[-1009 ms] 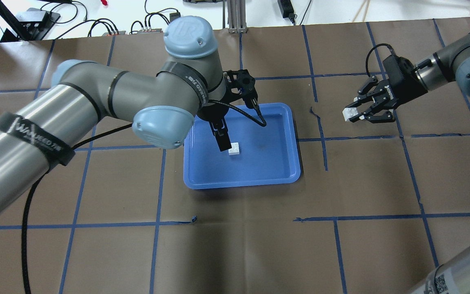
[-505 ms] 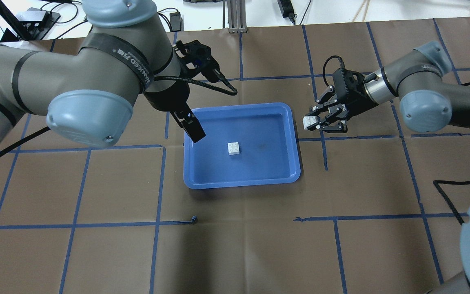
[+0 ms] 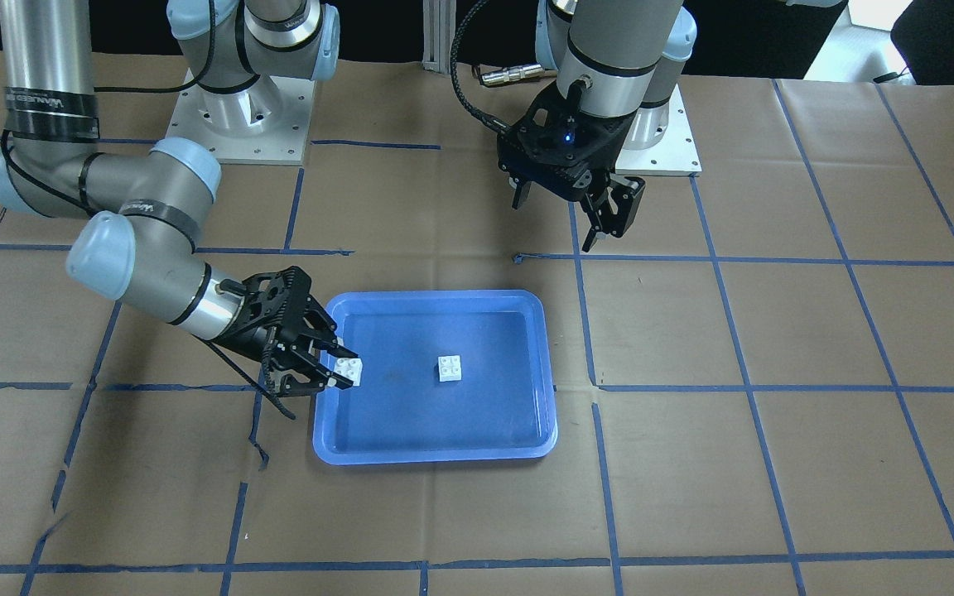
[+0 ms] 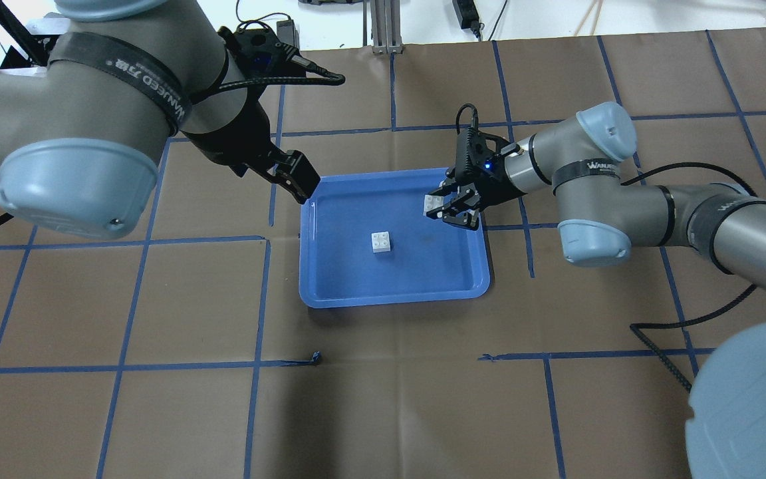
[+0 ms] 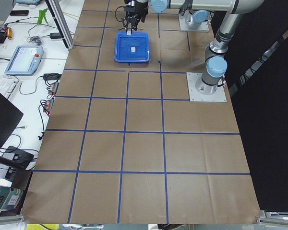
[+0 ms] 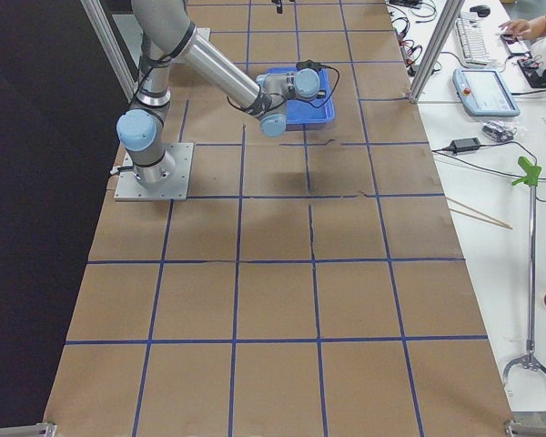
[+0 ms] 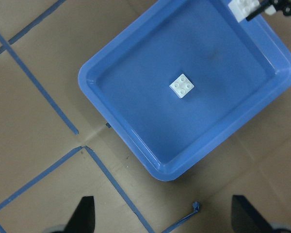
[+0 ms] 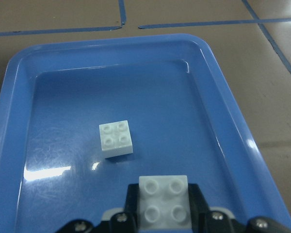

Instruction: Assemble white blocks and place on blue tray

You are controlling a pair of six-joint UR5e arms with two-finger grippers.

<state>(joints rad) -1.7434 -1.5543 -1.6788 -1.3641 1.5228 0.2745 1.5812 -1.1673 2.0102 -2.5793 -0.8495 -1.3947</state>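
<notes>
The blue tray [image 4: 423,273] lies mid-table, also in the front view [image 3: 411,422]. One white block [image 4: 381,241] sits studs up on its floor, also in the front view [image 3: 449,367], the left wrist view [image 7: 182,86] and the right wrist view [image 8: 116,139]. My right gripper [image 4: 437,207] is shut on the second white block [image 4: 432,204], held studs up just inside the tray's right rim, apart from the first block [image 8: 163,201]. My left gripper [image 3: 564,219] is open and empty, raised beyond the tray's far left corner.
Brown paper with a blue tape grid covers the table. The right arm's black cable [image 4: 662,346] hangs in the air at the right. Both arm bases on metal plates [image 3: 237,116] stand at the robot's side. Cables and power supplies lie past the far edge.
My left gripper left the white block on the tray floor and rose away to the far left. My right gripper carried its white block leftward to over the tray's right rim.
</notes>
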